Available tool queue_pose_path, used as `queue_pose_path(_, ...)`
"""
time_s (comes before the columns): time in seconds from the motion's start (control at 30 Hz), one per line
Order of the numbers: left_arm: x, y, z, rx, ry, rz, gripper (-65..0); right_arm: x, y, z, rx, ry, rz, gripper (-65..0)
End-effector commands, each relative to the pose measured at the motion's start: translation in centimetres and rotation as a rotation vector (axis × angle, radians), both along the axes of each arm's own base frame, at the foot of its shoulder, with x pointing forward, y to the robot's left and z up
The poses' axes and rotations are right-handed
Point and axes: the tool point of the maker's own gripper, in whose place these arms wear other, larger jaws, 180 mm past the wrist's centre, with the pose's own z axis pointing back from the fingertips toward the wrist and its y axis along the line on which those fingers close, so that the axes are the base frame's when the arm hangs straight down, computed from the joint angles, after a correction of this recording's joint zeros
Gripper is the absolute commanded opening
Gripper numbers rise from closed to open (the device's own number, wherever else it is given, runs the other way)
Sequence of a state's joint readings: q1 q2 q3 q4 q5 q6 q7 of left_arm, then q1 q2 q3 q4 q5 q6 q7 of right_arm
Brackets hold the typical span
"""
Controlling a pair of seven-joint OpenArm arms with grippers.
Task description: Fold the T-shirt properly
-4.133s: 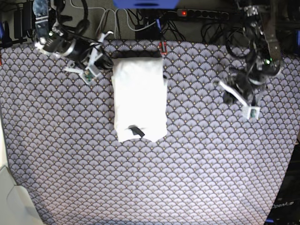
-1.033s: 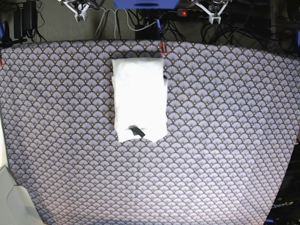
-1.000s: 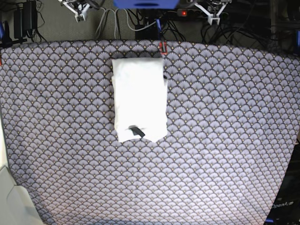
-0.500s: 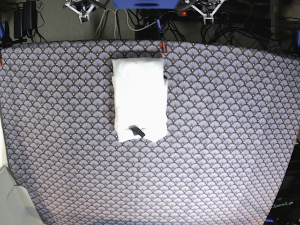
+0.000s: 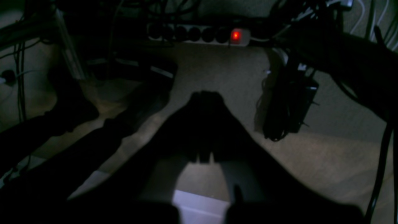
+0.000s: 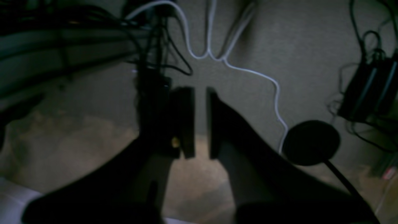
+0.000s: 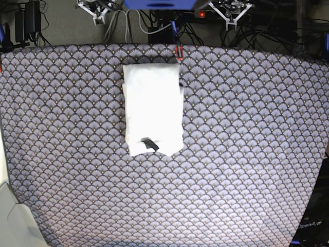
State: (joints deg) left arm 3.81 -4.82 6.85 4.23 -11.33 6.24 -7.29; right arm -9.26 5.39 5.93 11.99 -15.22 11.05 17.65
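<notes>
now folded white t-shirt [image 7: 153,108] flat on patterned table [image 7: 247,154]; left gripper [image 5: 203,99] closed, right gripper [image 6: 200,121] slightly apart, empty.

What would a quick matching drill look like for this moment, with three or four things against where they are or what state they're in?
Things:
1. T-shirt
2. left gripper
3. right gripper
4. power strip light

States or places:
a. glowing red, on the floor behind the table
b. folded into a white upright rectangle on the patterned cloth
c. jaws shut, pulled back past the table's far edge
d. a narrow gap between its fingers, nothing held

Pairs: 1-b, 2-c, 3-d, 4-a
</notes>
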Motion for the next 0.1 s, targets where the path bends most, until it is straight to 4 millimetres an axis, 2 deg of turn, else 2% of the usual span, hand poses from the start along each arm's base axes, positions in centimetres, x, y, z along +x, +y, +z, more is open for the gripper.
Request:
queue_pose_path(0.0,0.03,1.05,0.15,0.022,-0.002,-0.009,-64.2,-0.12,-0.79,0.10,-0.011,-0.004,0.001,-59.3)
queue_pose_path(0.07,0.03,1.17,0.16,0.023,-0.002,-0.006,-64.2,-0.21,-0.80,0.10,-0.011,-0.003,-0.002,-59.3)
